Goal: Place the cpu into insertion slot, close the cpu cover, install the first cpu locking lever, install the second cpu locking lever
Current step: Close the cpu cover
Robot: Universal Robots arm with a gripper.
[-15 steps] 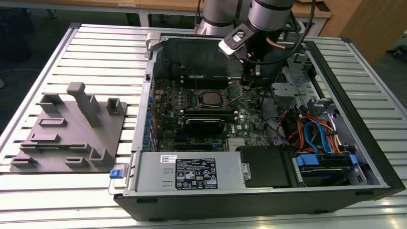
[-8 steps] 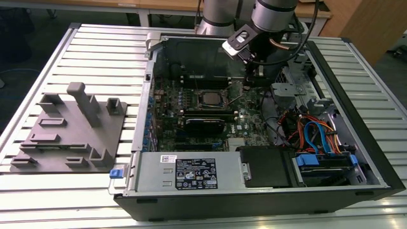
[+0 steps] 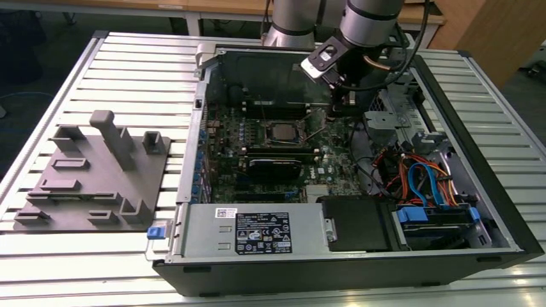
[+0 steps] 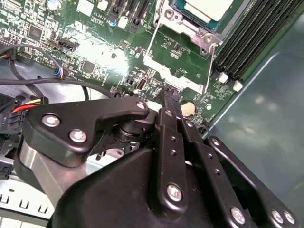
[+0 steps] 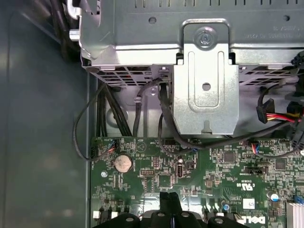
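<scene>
Gripper (image 3: 336, 110) in the exterior view is down inside the open computer case (image 3: 477, 192), tips low over the motherboard (image 3: 256, 153). The cpu (image 3: 280, 132) sits in the insertion slot (image 3: 282, 121) just to the exterior view's left of the tips, near but not touching as far as I can tell. Second wrist view: fingers (image 4: 167, 123) are pressed together with nothing visible between them, tip right above the board. The cpu (image 4: 209, 6) is ahead of the tips and seated, with the cpu cover (image 4: 197, 27) still open — a thin wire lever (image 4: 151, 38) runs from the socket back toward the tips, and I can't tell whether it's latched. Coin cell (image 4: 188, 108) sits just beside the tip. First wrist view: gripper (image 5: 170, 202) closed, coin cell (image 5: 123, 163) off to one side of it, black cables (image 5: 164, 118) and a metal bracket (image 5: 205, 90) further ahead, past the board edge. Risks from here, my read: closed tips this close to the board can scrape small parts or clip the coin cell if the arm drifts sideways. The lever wire is thin and springy — it could slip off the fingers and snap back. Pressing hard on a cover that isn't fully down would load the cpu unevenly.
</scene>
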